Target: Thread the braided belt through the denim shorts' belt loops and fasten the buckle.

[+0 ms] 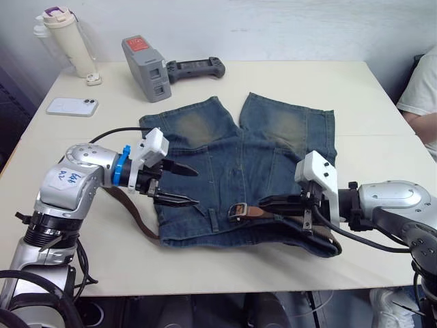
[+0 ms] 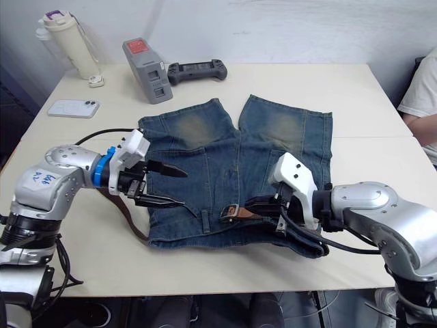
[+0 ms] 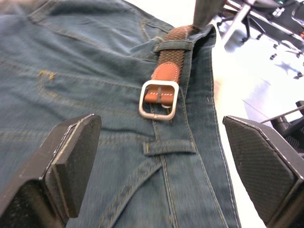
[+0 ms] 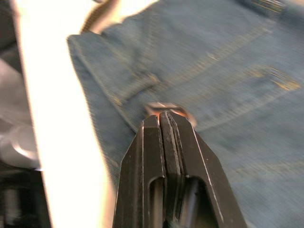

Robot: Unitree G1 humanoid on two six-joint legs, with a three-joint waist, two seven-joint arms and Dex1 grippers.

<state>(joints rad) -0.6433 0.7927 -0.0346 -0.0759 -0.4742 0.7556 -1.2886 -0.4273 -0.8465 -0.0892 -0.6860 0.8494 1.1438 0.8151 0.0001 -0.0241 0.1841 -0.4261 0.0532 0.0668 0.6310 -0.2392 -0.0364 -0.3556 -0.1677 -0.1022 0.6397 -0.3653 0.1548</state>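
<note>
Item: blue denim shorts with faded yellowish patches (image 1: 246, 171), laid flat on the cream table (image 1: 355, 96), waistband nearest the robot.

Item: dark brown braided belt (image 3: 173, 47), passed under one denim belt loop (image 3: 173, 45); its square silver buckle (image 3: 159, 99) lay on the waistband, just short of the next belt loop (image 3: 169, 147). A length of strap trailed off the shorts' left side beneath the left arm.

Risks, as judged: the buckle could snag on the next loop's edge and bunch the waistband if pushed; the trailing strap could drag or twist under the left arm; loose denim could shift.

Left gripper (image 1: 179, 184): hovered over the left waistband, fingers spread wide, empty, pointed toward the buckle.

Right gripper (image 4: 164, 118): reached low along the waistband, fingers pressed together beside the buckle, possibly pinching the belt; contact was unclear.
</note>
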